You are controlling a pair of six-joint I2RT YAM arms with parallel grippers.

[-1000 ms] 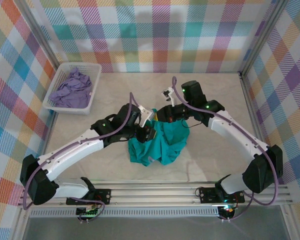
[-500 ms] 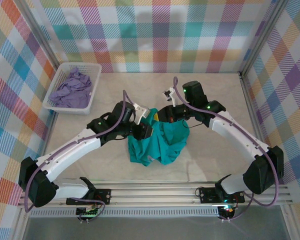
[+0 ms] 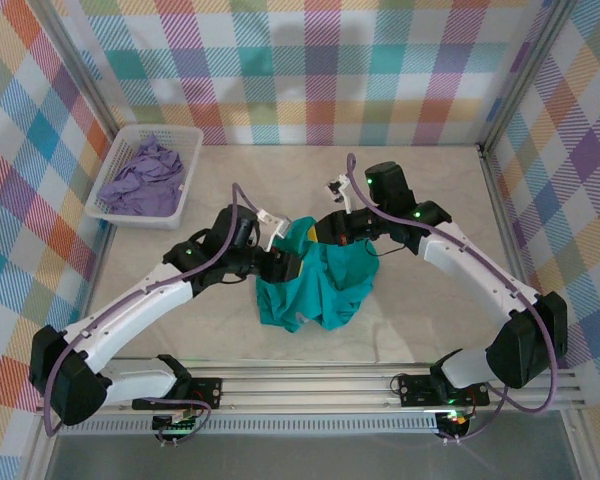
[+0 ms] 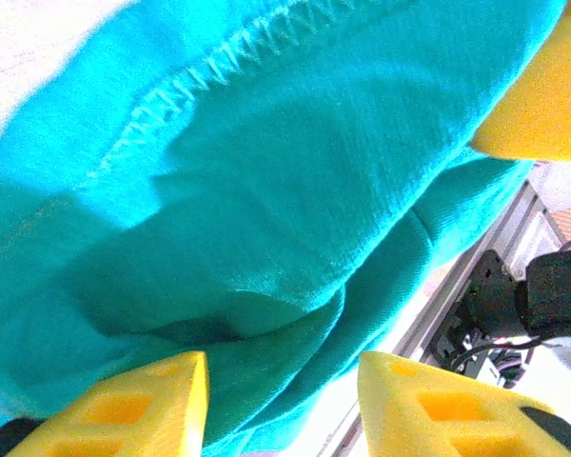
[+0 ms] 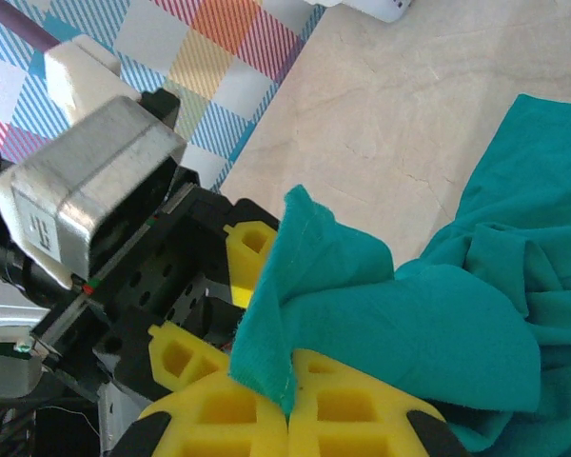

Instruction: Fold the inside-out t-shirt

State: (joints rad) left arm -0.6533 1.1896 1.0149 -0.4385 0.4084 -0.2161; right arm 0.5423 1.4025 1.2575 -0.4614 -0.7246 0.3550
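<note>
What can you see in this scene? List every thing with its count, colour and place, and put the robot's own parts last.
t-shirt: one, teal-green, crumpled at the table's middle
basket: one, white, table's far left corner
garment: one, pale lavender, bunched inside the basket
table: one, beige, under everything
walls: three, pastel plaid, around the table
left gripper: one, yellow fingers, open with t-shirt fabric between them
right gripper: one, yellow fingers, shut on the t-shirt's edge

Matt teal knit cloth of the t-shirt (image 4: 266, 190); pale, smooth, stone-look table (image 3: 270, 170)
</note>
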